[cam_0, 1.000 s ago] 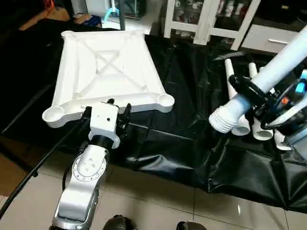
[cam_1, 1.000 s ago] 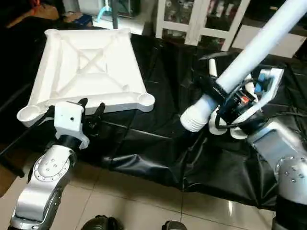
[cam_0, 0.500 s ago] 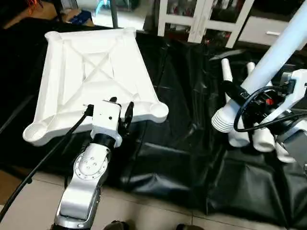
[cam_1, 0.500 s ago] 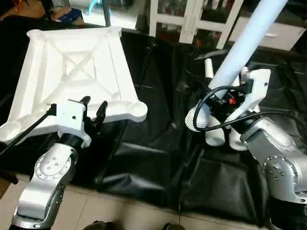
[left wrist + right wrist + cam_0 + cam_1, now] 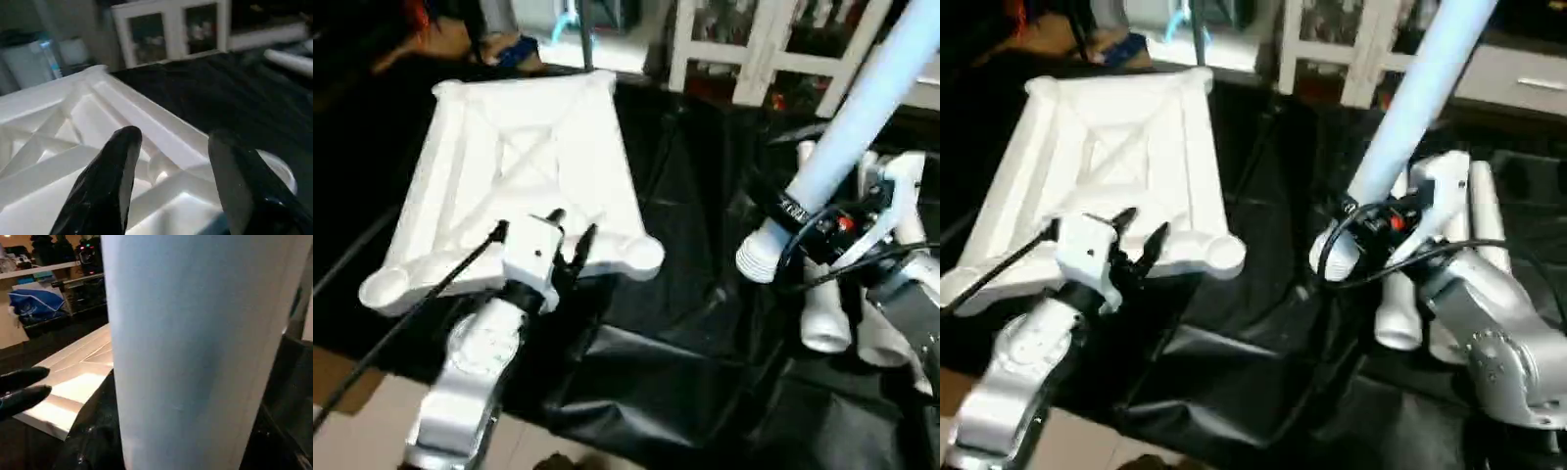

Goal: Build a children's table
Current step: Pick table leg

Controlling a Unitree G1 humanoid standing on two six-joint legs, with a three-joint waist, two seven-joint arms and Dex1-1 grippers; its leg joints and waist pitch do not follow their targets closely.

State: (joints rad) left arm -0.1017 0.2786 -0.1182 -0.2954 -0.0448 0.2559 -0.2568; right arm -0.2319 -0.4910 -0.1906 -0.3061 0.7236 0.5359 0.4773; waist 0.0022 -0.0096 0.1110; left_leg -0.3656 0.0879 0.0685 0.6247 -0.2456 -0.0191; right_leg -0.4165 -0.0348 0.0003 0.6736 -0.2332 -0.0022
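Note:
The white tabletop (image 5: 524,166) lies upside down on the black-draped table, with its X ribs and round corner sockets (image 5: 641,257) facing up. My left gripper (image 5: 570,230) stands open over its near rim, its black fingers (image 5: 110,176) spread above the ribs (image 5: 58,122). My right gripper (image 5: 808,211) is shut on a long white tube leg (image 5: 862,117). The leg tilts steeply up to the right, and its ribbed end (image 5: 756,259) hangs above the cloth to the right of the tabletop. The right wrist view has the leg (image 5: 195,357) close up, with the tabletop (image 5: 73,382) beyond it.
Two or three more white legs (image 5: 822,313) lie on the cloth under my right arm. A white glass-door cabinet (image 5: 754,39) stands behind the table. The black cloth (image 5: 685,323) bunches and hangs over the near edge. A cable (image 5: 401,323) trails from my left wrist.
The whole view has shifted and tilted. The held leg now stands steeper, its ribbed end a little lower. My left gripper stays open at the tabletop's near rim.

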